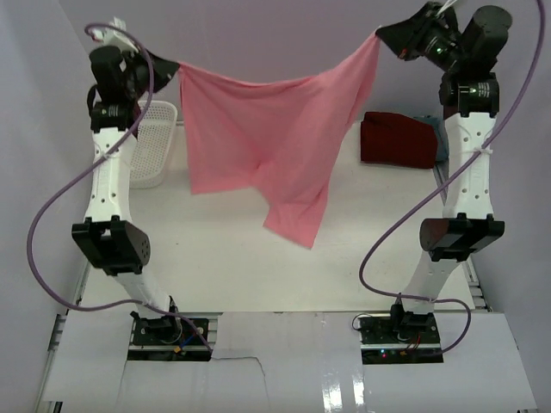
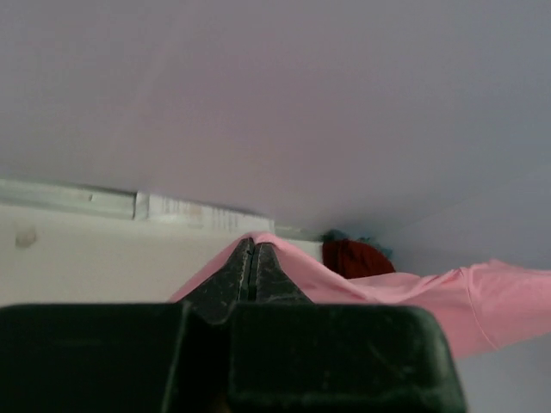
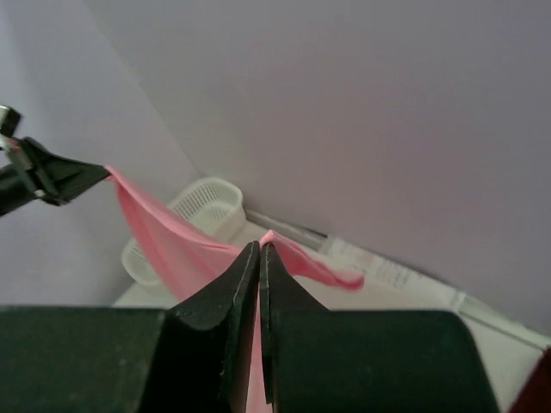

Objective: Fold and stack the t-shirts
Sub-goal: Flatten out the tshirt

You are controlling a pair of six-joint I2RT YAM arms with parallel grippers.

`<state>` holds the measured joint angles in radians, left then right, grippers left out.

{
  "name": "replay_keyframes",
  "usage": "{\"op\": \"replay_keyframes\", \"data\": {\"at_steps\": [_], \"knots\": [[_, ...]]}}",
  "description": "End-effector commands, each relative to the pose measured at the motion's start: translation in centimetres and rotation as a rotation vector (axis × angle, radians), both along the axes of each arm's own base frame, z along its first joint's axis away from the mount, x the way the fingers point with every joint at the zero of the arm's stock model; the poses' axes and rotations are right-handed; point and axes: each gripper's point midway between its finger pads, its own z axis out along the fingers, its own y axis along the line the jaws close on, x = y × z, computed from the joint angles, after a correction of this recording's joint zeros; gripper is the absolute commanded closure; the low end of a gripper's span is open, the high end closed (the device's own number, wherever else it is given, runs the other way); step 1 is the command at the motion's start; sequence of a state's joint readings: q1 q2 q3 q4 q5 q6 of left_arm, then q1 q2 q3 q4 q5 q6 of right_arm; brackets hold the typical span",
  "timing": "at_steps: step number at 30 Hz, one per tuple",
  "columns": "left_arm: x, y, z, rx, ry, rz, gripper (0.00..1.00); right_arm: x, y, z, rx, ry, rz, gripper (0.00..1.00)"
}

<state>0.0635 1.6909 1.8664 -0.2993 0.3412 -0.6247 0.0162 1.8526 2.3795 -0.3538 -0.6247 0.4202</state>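
Overhead, the white table (image 1: 215,258) fills most of the view, with both arms raised high above its far half. The light pink t-shirt (image 1: 275,146) is the largest thing on show. It hangs in the air, off the table, its top edge stretched in a shallow sag from the left gripper (image 1: 172,64) at far left to the right gripper (image 1: 383,36) at far right. Below that edge the cloth falls in loose folds, and its lowest corner droops right of centre above the middle of the table.

The white left arm (image 1: 112,185) and the white right arm (image 1: 461,189) each rise from a base at the near edge, with a purple cable (image 1: 52,215) looping beside the left one.

The dark red t-shirt (image 1: 398,139) lies folded on the far right of the table, just beside the right arm. A sliver of the teal-grey t-shirt (image 1: 441,138) shows at its right edge, touching it; which one lies on top cannot be told.

The white perforated basket (image 1: 155,146) sits at the far left, next to the left arm.

In the left wrist view the fingers are pressed together on a fold of pink cloth (image 2: 499,301). The right wrist view shows the same: jaws closed tight with pink cloth (image 3: 164,241) pinched at the tips.
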Motion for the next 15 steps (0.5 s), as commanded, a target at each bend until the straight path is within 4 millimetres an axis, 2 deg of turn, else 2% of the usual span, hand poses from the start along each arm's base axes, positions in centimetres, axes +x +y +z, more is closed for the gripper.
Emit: {"op": "replay_keyframes", "data": {"at_steps": [1, 2, 3, 4, 5, 6, 7, 8, 9, 10, 11, 12, 13, 14, 15], "knots": [[-1.2, -0.6, 11.9, -0.017, -0.230, -0.044, 1.00, -6.1, -1.1, 11.0, 0.119, -0.345, 0.184, 0.92], [1.2, -0.3, 10.0, -0.036, -0.172, -0.056, 1.00, -5.9, -1.3, 10.4, 0.148, -0.311, 0.210, 0.92], [1.1, -0.5, 11.1, -0.040, -0.197, -0.072, 1.00, -6.0, -1.6, 10.3, 0.136, -0.323, 0.221, 0.92], [1.1, -0.6, 11.3, -0.042, -0.199, -0.080, 1.00, -6.5, -1.3, 10.1, 0.119, -0.327, 0.246, 0.92], [0.3, -0.8, 11.3, -0.038, -0.196, -0.089, 1.00, -5.7, -0.9, 7.5, 0.109, -0.252, 0.275, 0.92], [0.1, -1.0, 9.9, -0.045, -0.172, -0.099, 1.00, -5.0, -0.9, 5.5, 0.096, -0.211, 0.270, 0.92], [1.5, -1.0, 0.9, -0.075, 0.016, -0.100, 1.00, -6.5, -0.7, 5.1, 0.092, -0.197, 0.260, 0.92], [1.0, -1.0, 0.1, -0.079, -0.018, -0.098, 1.00, -6.3, -0.9, 3.2, 0.106, -0.150, 0.240, 0.92], [-0.8, -1.2, -0.6, -0.079, -0.017, -0.100, 1.00, -6.4, -0.7, -1.7, 0.133, -0.023, 0.239, 0.92], [-1.2, -1.4, -7.0, -0.090, 0.118, -0.100, 1.00, -6.4, -0.6, -4.1, 0.136, 0.027, 0.228, 0.92], [-1.7, -1.7, -9.8, -0.092, 0.179, -0.105, 1.00, -6.5, -0.5, -7.4, 0.150, 0.144, 0.206, 0.92], [-2.8, -2.3, -11.8, -0.099, 0.225, -0.127, 1.00, -7.1, 0.4, -10.0, 0.152, 0.207, 0.214, 0.92], [-3.6, -2.9, -14.4, -0.097, 0.279, -0.142, 1.00, -8.4, 0.9, -14.9, 0.160, 0.319, 0.206, 0.92], [-5.6, -4.1, -19.5, -0.099, 0.400, -0.163, 1.00, -8.8, 1.0, -18.4, 0.177, 0.440, 0.149, 0.92], [-6.7, -4.6, -21.8, -0.097, 0.452, -0.167, 1.00, -10.4, 2.9, -21.1, 0.168, 0.513, 0.183, 0.92]]}}
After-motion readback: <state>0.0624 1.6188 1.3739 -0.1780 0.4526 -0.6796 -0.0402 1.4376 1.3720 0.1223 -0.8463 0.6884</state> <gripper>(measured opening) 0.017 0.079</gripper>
